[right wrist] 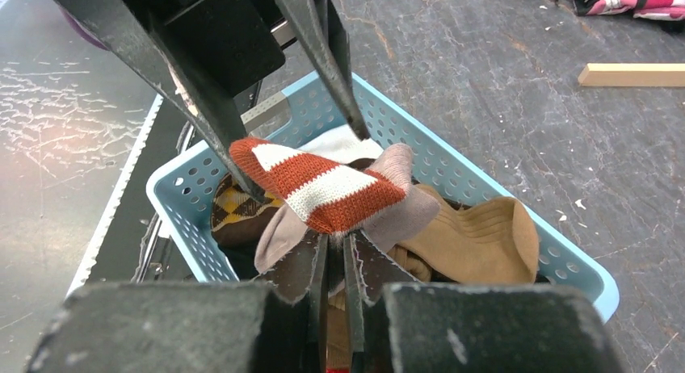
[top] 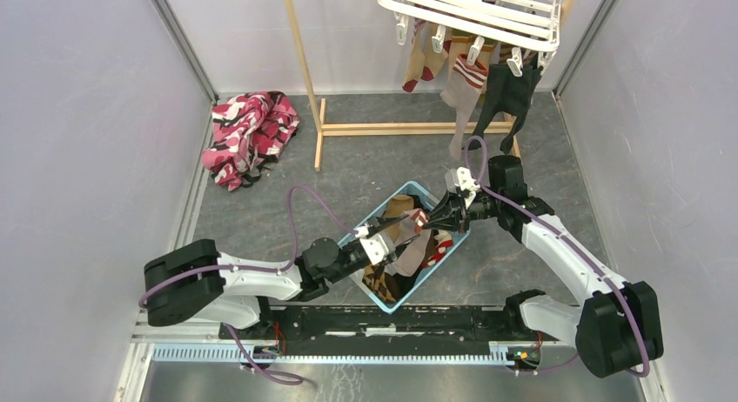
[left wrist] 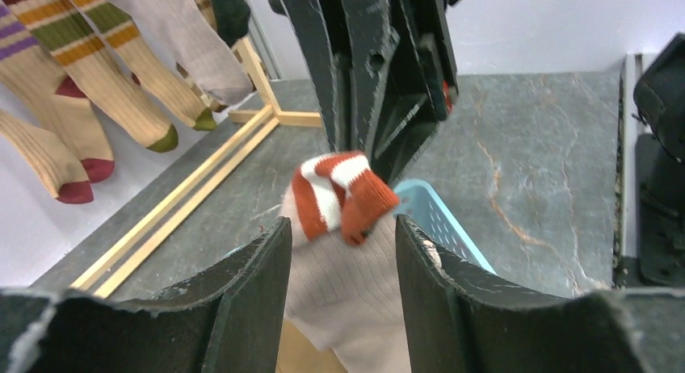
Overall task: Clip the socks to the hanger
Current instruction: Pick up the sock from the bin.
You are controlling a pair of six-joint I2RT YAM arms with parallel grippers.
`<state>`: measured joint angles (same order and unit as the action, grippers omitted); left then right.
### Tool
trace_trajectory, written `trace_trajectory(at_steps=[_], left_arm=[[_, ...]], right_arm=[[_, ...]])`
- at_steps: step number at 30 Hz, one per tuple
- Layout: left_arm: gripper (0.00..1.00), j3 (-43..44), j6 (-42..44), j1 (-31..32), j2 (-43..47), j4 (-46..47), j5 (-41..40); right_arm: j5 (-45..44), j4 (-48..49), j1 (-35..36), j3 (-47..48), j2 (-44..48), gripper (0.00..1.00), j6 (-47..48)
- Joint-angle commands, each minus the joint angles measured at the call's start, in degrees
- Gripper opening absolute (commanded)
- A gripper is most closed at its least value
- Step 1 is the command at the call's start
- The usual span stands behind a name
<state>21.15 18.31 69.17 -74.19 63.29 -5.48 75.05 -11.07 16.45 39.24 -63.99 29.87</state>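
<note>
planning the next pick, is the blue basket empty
No, a tan sock and an argyle sock lie in the blue basket.

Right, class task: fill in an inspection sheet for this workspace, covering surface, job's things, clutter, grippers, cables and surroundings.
Surface: dark stone-patterned table, scuffed.
Job's things: white hanger with socks clipped on; blue basket holding spare socks; striped-cuff sock held over it.
Clutter: pink patterned cloth, far left.
Grippers: right gripper shut on the striped-cuff sock; left gripper open around the same sock.
Cables: purple cables along both arms, looping free.
Surroundings: wooden stand at the back; pale walls.
</note>
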Motion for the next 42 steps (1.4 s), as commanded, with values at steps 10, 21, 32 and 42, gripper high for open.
trace_trajectory(at_steps=[10,21,32,42], left_arm=[[0.02,3.3,2.01,0.06,-1.34,6.69,-0.21],[0.02,26.95,-9.01,-11.09,8.79,-60.38,18.66],[0.02,60.24,-7.82,-15.82,-8.85,-95.78,30.13],[0.02,71.57,-8.31,-15.86,-15.03,-101.69,30.23]], right_arm=[[1.68,-6.15,-0.14,3.38,-0.83,0.02,7.31],[-10.74,-38.18,-0.13,14.63,-0.82,0.98,43.2],[-18.39,-29.11,3.78,21.22,3.44,0.98,30.52],[-20.51,-22.0,3.73,21.08,4.95,0.9,14.43]])
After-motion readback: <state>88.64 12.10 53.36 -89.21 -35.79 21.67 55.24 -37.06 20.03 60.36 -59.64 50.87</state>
